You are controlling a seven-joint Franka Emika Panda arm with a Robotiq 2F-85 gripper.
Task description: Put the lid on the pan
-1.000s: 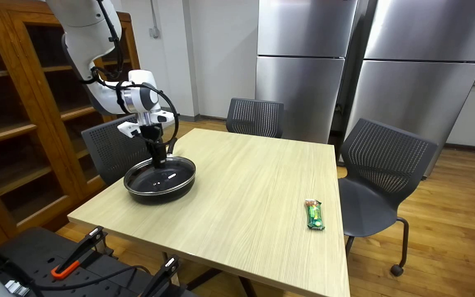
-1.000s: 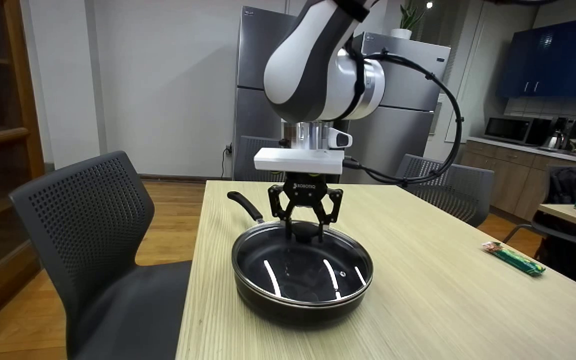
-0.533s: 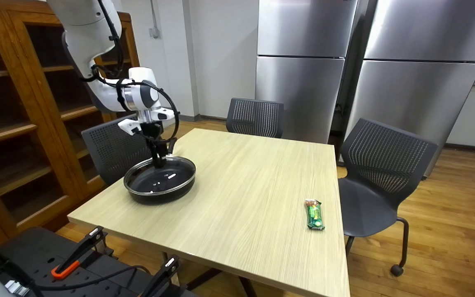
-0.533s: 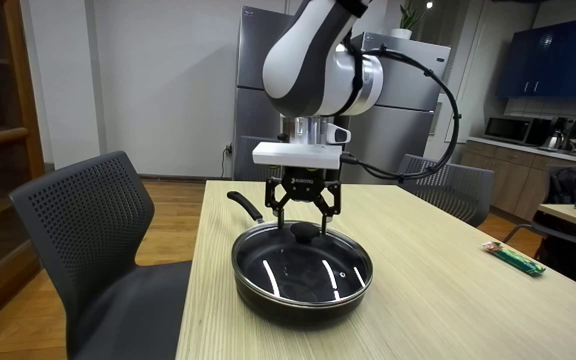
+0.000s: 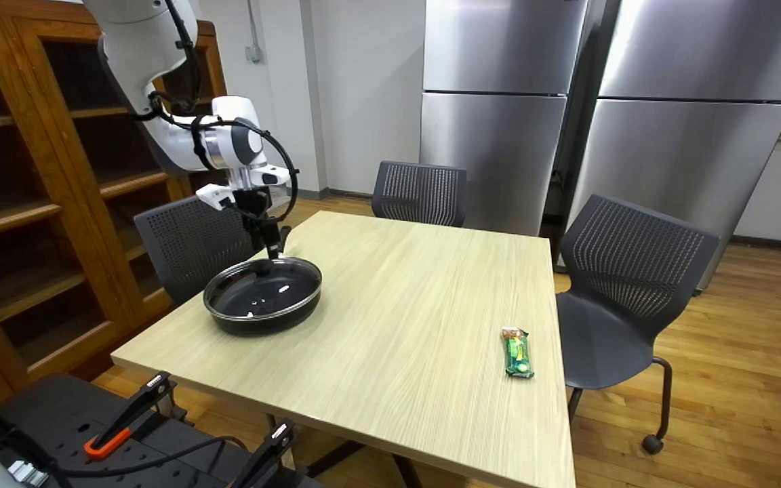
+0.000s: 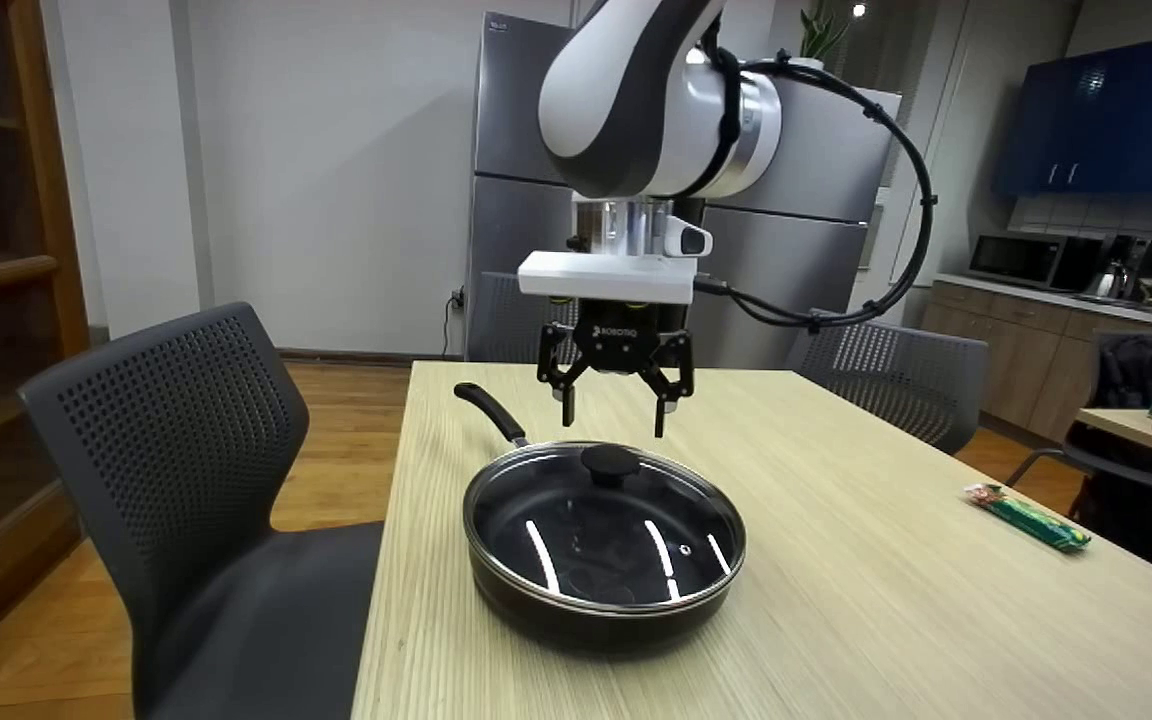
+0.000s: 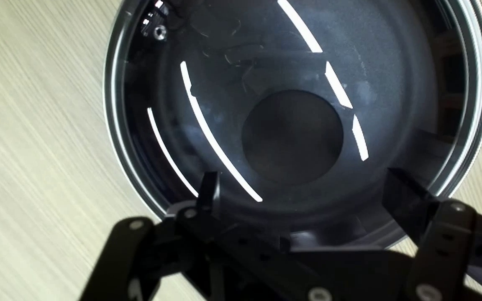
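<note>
The wrist view gives you a hand [image 7: 303,179] spread wide, its two fingers [image 7: 210,190] apart and nothing between them. In an exterior view it hangs just above the one knob [image 6: 610,465], touching nothing; that gap is probably there so you can leave without tugging the lid [image 6: 596,545]. Your lid lies on top of the pan [image 6: 604,632], its rim [image 7: 115,92] meeting the pan evenly as far as you can see, so the task looks all but done, and straight up seems your safest way out. The pan stands on the table [image 6: 836,560], its single handle [image 6: 489,412] off to one side of the hand, perhaps so that your fingers deal only with the knob. Count one lid, one pan and one green packet [image 6: 1028,517], which lies well apart from them. In an exterior view you also have two clamps [image 5: 129,413], presumably there for steadiness, and three chairs [image 5: 634,264] around the table.
</note>
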